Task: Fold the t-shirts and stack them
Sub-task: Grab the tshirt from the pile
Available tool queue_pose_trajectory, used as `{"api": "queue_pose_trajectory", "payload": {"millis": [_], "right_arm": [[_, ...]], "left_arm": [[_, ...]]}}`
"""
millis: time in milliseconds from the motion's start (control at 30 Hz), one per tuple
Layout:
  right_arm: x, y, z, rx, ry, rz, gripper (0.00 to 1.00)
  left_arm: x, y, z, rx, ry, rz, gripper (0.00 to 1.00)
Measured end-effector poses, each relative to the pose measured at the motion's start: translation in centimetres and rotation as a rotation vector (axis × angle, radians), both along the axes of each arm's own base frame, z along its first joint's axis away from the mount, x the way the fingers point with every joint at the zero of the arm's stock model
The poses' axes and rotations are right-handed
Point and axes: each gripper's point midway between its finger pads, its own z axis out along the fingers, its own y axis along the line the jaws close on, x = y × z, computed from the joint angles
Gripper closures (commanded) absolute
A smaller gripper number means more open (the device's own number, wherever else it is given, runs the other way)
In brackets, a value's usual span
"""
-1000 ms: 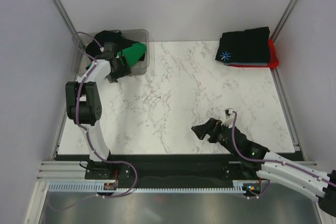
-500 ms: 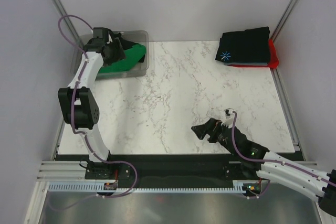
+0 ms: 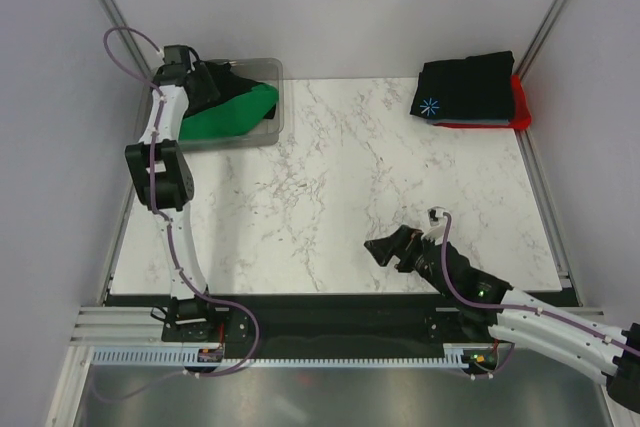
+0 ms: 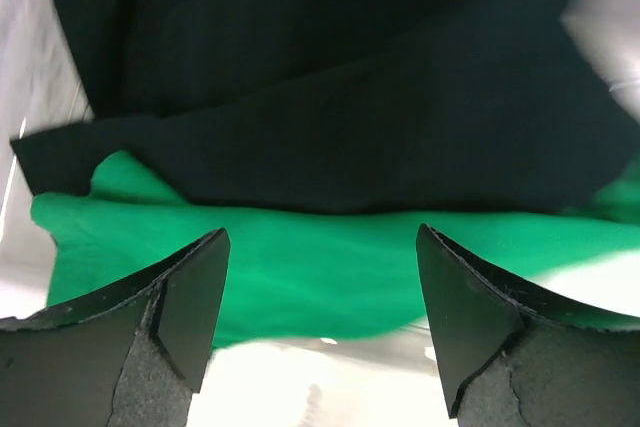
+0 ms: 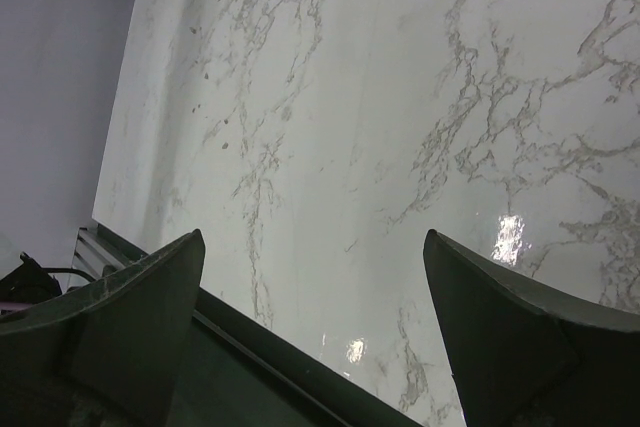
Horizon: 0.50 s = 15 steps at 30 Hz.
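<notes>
A bright green t-shirt lies crumpled in a clear bin at the table's far left, with a black t-shirt partly under and behind it. My left gripper hangs over the bin, jaws open, nothing between them; in the left wrist view the green cloth lies just beyond the fingers. At the far right lies a folded black t-shirt with a blue-white starburst, on top of a red one. My right gripper stands open and empty near the front edge.
The marble table spreads between the bin and the folded stack. Grey walls with metal posts close in the left, back and right. A black rail runs along the near edge by the arm bases.
My left arm has swung from the bin's front edge up and back over the bin, its gripper still open. The green shirt now lies flatter in the bin. The right arm has not moved.
</notes>
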Motion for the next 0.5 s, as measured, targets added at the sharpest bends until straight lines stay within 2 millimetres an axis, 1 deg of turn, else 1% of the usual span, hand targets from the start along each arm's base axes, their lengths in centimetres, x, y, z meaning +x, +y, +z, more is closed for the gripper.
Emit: {"api": "queue_pose_trajectory", "payload": {"millis": [67,133,200,300,333,367,400,433,500], "right_arm": [[0.0,0.0,-0.1,0.0,0.0,0.0,0.02],[0.0,0.0,-0.1,0.001,-0.001,-0.001,0.02],[0.1,0.0,-0.2,0.0,0.0,-0.002,0.02],[0.1,0.0,-0.4,-0.006,0.004,-0.003,0.02],[0.2,0.0,-0.4,-0.007,0.005,-0.004,0.02],[0.2,0.0,-0.4,-0.005,0.004,-0.005,0.02],[0.2,0.1,-0.4,-0.006,0.004,-0.005,0.02],[0.2,0.1,-0.4,-0.007,0.005,-0.005,0.02],[0.2,0.1,-0.4,-0.005,0.003,-0.006,0.02]], "left_arm": [[-0.5,0.9,-2.8,-0.008,0.061,0.014,0.19],[-0.8,1.7,-4.6,-0.013,0.099,0.022,0.21],[-1.1,1.9,-5.4,-0.018,0.118,0.022,0.22],[-1.2,1.4,-6.0,-0.027,0.126,0.008,0.28],[-1.2,1.2,-6.2,-0.028,0.128,0.004,0.4],[-1.3,1.1,-6.5,-0.03,0.133,0.003,0.46],[-1.5,0.9,-6.8,-0.03,0.141,-0.006,0.63],[-1.6,0.8,-7.1,-0.032,0.147,-0.009,0.73],[-1.8,0.7,-7.3,-0.029,0.154,-0.019,0.85]]}}
